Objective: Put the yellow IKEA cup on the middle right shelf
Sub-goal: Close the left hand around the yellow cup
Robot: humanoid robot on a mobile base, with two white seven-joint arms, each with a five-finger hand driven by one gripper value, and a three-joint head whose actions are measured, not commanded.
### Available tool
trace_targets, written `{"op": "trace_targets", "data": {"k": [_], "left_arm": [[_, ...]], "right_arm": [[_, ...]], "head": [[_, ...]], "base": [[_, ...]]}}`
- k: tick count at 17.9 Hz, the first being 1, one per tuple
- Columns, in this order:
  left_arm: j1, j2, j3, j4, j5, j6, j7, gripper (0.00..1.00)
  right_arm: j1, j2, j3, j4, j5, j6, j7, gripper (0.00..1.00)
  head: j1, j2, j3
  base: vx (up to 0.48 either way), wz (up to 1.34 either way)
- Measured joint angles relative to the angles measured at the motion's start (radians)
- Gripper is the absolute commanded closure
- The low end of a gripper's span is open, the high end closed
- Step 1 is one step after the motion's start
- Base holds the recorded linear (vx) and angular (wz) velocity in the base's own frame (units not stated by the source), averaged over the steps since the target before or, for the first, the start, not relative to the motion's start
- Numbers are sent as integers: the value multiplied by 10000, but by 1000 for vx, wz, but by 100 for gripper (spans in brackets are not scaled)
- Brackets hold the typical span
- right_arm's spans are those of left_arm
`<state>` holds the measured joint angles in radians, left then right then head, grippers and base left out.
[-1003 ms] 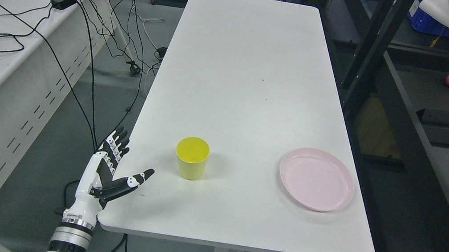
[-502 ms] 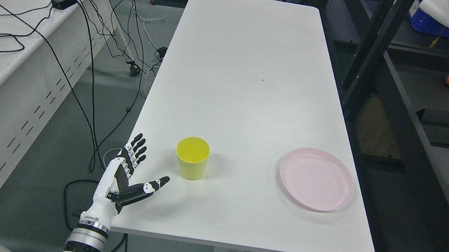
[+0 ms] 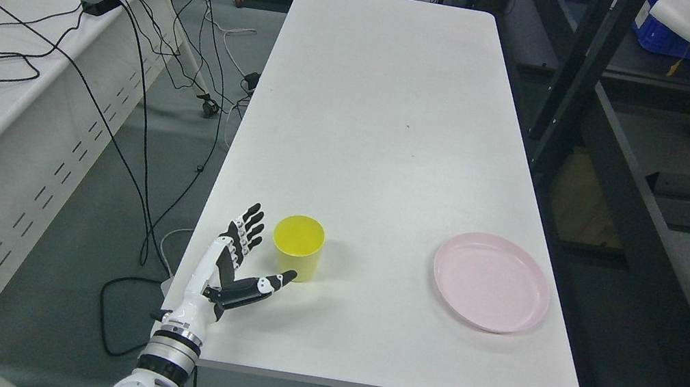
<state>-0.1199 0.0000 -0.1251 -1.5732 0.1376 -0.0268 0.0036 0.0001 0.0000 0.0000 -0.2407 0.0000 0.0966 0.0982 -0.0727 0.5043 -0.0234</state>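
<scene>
Head view shows left hand (image 3: 234,268) (fingers spread, gripping nothing) just beside upright yellow cup (image 3: 297,246) on table (image 3: 384,123).

The white worktop (image 3: 390,124) lies bare over its whole far half, giving open passage there. Near the front edge, the yellow cup (image 3: 297,246) stands upright just beside the left robot hand (image 3: 236,266), whose fingers are spread. The pink plate (image 3: 490,282) sits well apart to the right, with bare surface between them. Black shelf uprights (image 3: 577,85) flank the right edge.
</scene>
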Motion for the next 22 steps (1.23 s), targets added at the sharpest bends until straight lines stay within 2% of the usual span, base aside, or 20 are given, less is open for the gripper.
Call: {"op": "trace_targets", "data": {"k": [12, 14, 19, 22], "left_arm": [[-967, 0, -726, 1361, -15, 47, 8, 1], [-1129, 0, -815, 1592, -17, 61, 8, 4], [-1374, 0, -997, 2069, 9, 54, 8, 40], [-1428, 0, -1054, 2242, 231, -305, 8, 77]], "right_arm": [[0, 0, 0, -1, 0, -45, 0, 1], [-1, 0, 0, -1, 0, -46, 0, 1], [-1, 0, 0, -1, 0, -46, 0, 1], [0, 0, 0, -1, 0, -46, 0, 1]], "head": [[0, 0, 0], [0, 0, 0], [0, 0, 0], [0, 0, 0]], "base": [[51, 15], [39, 0], [19, 6], [0, 0]]}}
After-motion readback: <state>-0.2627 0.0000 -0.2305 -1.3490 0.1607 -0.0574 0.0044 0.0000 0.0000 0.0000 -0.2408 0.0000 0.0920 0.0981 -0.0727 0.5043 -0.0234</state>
